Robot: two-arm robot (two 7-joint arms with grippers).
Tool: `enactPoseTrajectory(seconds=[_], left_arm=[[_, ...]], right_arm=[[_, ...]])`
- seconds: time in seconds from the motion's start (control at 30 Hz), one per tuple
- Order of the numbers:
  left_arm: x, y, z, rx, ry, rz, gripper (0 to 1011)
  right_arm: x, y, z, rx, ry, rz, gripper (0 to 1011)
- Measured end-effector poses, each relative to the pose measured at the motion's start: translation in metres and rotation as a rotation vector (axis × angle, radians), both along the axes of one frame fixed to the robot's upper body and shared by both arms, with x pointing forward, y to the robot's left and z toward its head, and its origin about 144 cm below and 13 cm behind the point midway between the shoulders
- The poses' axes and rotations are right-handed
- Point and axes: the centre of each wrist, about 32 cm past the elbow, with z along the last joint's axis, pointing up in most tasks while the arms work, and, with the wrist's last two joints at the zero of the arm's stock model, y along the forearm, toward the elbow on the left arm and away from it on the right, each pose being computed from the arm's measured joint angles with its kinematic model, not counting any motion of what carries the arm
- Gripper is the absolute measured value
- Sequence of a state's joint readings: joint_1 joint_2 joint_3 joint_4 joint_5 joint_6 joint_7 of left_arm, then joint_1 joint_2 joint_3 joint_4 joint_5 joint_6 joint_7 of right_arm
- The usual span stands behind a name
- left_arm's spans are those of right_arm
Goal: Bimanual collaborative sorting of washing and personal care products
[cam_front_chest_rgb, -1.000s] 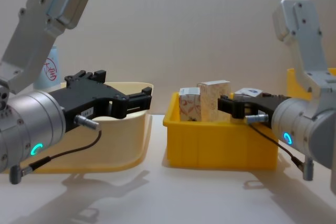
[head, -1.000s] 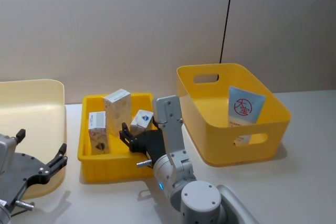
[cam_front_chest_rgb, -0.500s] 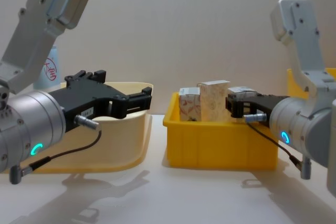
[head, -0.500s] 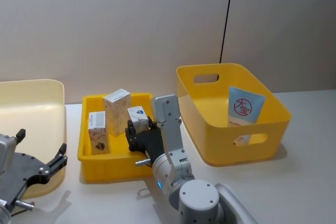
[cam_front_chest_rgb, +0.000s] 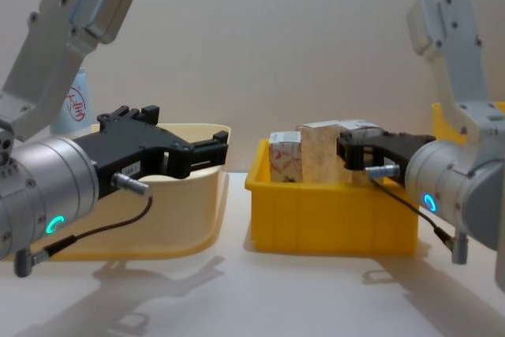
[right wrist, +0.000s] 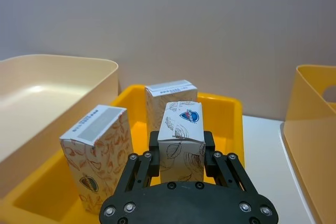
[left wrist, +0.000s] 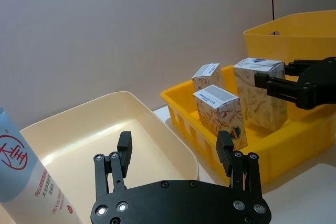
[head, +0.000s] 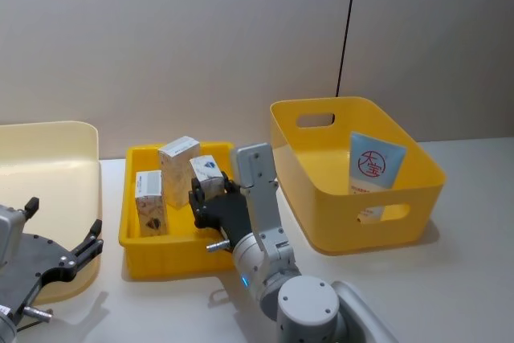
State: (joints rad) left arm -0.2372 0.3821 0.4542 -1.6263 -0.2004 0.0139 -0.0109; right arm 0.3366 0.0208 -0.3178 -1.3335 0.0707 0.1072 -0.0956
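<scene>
Gripping one patterned box (right wrist: 181, 137) between closed jaws at the centre of the head view, inside the shallow yellow tray (head: 161, 260), the right gripper (head: 210, 206) seems mid-pick, next needing a clean lift, while the left gripper (left wrist: 174, 154) waits open at lower left.

Shallow yellow tray (head: 136, 240): two upright boxes (head: 178, 169) (head: 149, 202) crowd its left half; the right gripper (right wrist: 181, 148), clamped on a third box (right wrist: 181, 129), occupies the right half. Narrow gaps between boxes. Cream bin (head: 48, 158) floor lies open under the parted left gripper (left wrist: 176, 156). Deep yellow bin (head: 418, 168) holds one tube (head: 374, 168) against its right wall; the rest is open.
</scene>
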Motion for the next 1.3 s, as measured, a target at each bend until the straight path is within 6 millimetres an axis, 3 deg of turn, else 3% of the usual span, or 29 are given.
enactPoseTrajectory(seconds=[0.7, 1.3], left_arm=[[0.000, 0.000, 0.000, 0.000, 0.000, 0.000, 1000], [0.000, 0.000, 0.000, 0.000, 0.000, 0.000, 1000]], right_arm=[[-0.004, -0.017, 0.020, 0.005, -0.257, 0.092, 448], [-0.019, -0.070, 0.063, -0.033, -0.491, -0.032, 448]])
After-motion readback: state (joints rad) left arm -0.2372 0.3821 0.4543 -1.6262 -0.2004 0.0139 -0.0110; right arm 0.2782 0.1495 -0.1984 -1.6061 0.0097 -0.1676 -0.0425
